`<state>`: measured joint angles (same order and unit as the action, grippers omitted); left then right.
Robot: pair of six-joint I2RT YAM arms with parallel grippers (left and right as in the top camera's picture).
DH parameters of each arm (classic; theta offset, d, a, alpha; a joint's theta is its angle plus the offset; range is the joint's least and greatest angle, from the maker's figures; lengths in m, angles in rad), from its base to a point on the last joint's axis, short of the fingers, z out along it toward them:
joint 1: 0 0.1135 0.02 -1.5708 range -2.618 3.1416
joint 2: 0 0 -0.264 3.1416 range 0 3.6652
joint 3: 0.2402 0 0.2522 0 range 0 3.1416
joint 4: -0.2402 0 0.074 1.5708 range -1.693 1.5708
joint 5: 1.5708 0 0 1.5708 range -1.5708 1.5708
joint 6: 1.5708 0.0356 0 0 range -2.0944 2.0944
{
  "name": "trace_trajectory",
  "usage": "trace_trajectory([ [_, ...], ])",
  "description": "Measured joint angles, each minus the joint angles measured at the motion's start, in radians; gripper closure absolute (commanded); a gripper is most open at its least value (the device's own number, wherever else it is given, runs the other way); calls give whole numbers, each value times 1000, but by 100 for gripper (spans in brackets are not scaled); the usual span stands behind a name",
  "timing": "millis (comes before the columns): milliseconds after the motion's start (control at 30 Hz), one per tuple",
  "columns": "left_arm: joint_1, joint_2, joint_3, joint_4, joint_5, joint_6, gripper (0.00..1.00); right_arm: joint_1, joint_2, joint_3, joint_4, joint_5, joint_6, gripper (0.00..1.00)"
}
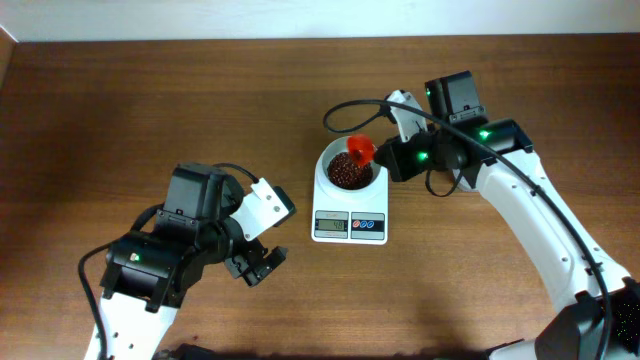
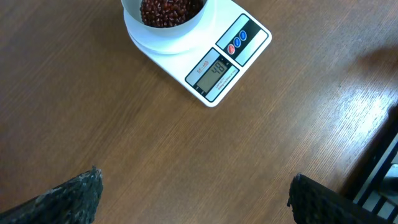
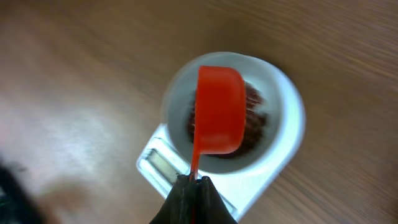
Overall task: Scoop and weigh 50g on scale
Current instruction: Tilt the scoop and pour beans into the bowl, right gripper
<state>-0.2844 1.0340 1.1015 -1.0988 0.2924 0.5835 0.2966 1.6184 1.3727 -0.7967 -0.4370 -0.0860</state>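
Observation:
The white scale stands mid-table, its round bowl holding a heap of dark red-brown beans. In the left wrist view the scale and its beans sit at the top. My right gripper is shut on the handle of a red scoop, whose cup hangs over the bowl's right side. From the right wrist, the red scoop covers much of the beans, with the gripper below. My left gripper stands open over bare wood, left of the scale.
The table top is brown wood. A black cable loops from the right arm behind the bowl. At the far right of the left wrist view a dark frame shows at the table edge.

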Motion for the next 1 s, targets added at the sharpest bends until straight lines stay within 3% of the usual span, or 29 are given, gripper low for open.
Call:
trace_trajectory([
  [333,0,0,0,0,0,0,1,0,0,0,26,-62,-14,96],
  [467,0,0,0,0,0,0,1,0,0,0,19,13,-20,96],
  [567,0,0,0,0,0,0,1,0,0,0,21,-91,-69,96],
  [1000,0,0,0,0,0,0,1,0,0,0,3,-5,-76,96],
])
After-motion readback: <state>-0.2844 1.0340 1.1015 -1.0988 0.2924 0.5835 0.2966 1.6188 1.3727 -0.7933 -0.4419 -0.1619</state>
